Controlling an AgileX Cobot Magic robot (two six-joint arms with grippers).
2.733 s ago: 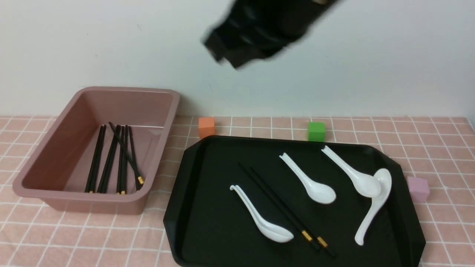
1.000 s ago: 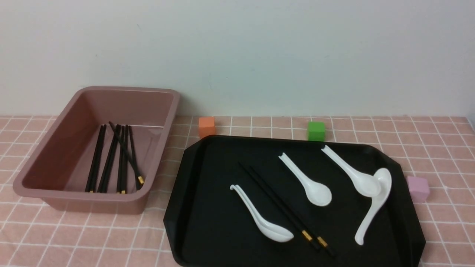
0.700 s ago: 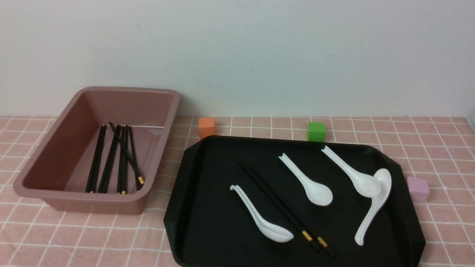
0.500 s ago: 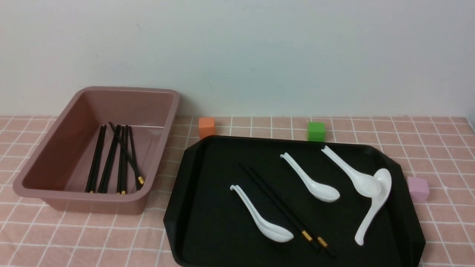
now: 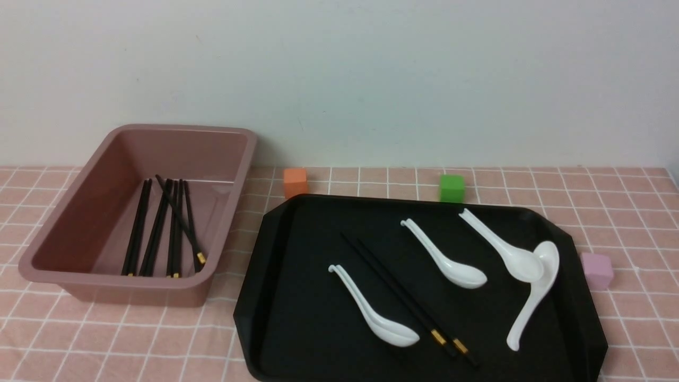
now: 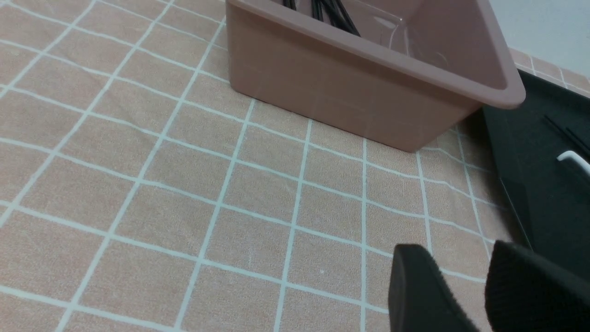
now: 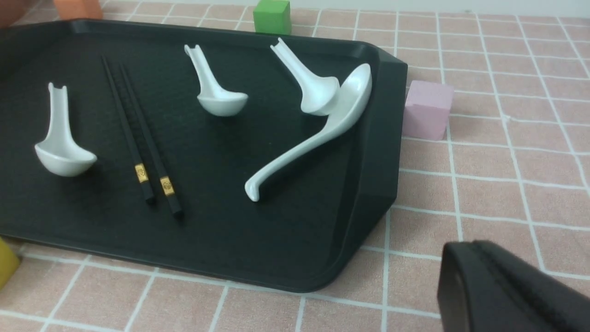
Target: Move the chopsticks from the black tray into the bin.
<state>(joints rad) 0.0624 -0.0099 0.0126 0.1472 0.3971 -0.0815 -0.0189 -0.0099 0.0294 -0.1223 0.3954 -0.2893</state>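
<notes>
While my left gripper [image 6: 461, 295] hovers over the tablecloth [image 6: 184, 184] with its jaws parted and empty, the right gripper is shut and empty; one finger shows; two chopsticks [image 5: 406, 300] lie side by side on the black tray [image 5: 297, 339] between white spoons [image 5: 374, 310]; others rest in the bin [image 5: 74, 233]; I'd pinch both near their gold bands, clear of spoons.

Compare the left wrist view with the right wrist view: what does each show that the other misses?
Left wrist only: the bin with chopsticks inside, and the left gripper's two fingers slightly apart over the cloth. Right wrist only: three of the four white spoons, the green cube, the pink cube. Both: the black tray and the two chopsticks still lying on it.
</notes>
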